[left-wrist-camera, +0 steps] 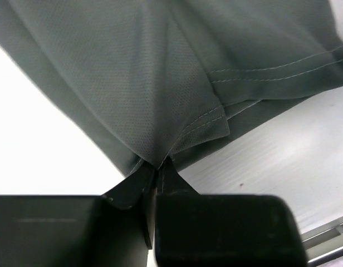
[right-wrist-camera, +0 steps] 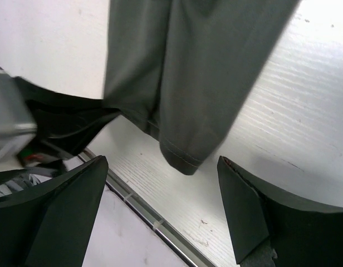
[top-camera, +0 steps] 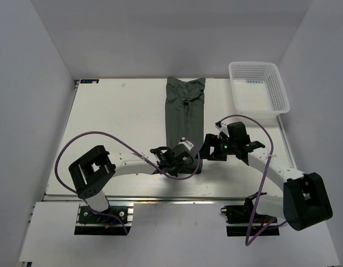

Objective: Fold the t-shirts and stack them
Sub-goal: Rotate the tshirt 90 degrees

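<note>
One t-shirt, seemingly mid-fold.
Left tool pinches its near hem; right tool, jaws apart, likely needs the other corner.

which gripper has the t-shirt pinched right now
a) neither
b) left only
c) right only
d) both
b: the left wrist view shows the left gripper closed on a pinch of the t-shirt, while the right gripper stands open, its fingers wide apart with the cloth's hem ungripped.
</note>
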Tool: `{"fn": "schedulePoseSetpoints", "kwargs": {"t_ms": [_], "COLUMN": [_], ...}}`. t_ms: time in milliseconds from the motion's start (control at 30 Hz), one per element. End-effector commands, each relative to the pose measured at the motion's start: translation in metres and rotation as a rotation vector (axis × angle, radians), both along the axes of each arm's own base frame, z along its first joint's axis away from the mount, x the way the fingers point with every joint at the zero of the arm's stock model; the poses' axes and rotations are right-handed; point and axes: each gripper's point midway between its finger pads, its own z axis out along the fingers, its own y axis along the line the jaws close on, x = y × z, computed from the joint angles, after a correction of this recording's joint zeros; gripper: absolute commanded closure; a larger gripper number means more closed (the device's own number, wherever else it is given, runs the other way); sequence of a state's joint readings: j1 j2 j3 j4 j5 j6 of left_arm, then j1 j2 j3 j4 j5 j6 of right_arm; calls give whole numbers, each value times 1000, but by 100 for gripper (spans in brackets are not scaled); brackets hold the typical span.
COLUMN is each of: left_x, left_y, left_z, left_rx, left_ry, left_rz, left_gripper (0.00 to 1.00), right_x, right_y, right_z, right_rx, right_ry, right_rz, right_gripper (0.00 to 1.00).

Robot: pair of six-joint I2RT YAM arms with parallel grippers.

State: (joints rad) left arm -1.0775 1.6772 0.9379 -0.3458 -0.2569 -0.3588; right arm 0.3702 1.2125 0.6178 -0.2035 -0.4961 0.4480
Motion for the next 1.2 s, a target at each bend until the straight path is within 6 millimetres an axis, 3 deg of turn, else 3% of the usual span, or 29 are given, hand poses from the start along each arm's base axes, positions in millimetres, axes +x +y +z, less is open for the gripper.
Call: {"fn": "schedulePoseSetpoints", "kwargs": {"t_ms": [0,100,233,500,667,700,733,967,1167], "left_x": [6,5,-5,-12,-18,-18,-18,-14,-10], "left_y": [2,4,13,29,57,57,57,14,8], "left_z": [34,52,57,44,29,29,32,57,78], "left_rx": [-28,-67,-40,32,146,146,138,-57,-114], "left_ry": [-48,-62,-27,6,32,32,28,7,-37], "left_rz": [52,60,48,61,135,136,136,27,6], "left_gripper": [86,85,85,83,80,70,67,67,64], "right_x": [1,0,1,3,3,2,3,1,3], "right_y": [-3,-5,-9,-8,-8,-9,-8,-7,-9], "right_z": [-11,-17,-20,-22,-24,-25,-24,-25,-18], "right_rx": [-18,-36,-57,-58,-66,-66,-68,-59,-70], "right_ry": [20,29,24,29,31,33,29,40,12], "right_rz": [-28,-35,-48,-45,-42,-43,-38,-29,-25], "right_gripper": [15,17,17,17,17,17,17,17,15]}}
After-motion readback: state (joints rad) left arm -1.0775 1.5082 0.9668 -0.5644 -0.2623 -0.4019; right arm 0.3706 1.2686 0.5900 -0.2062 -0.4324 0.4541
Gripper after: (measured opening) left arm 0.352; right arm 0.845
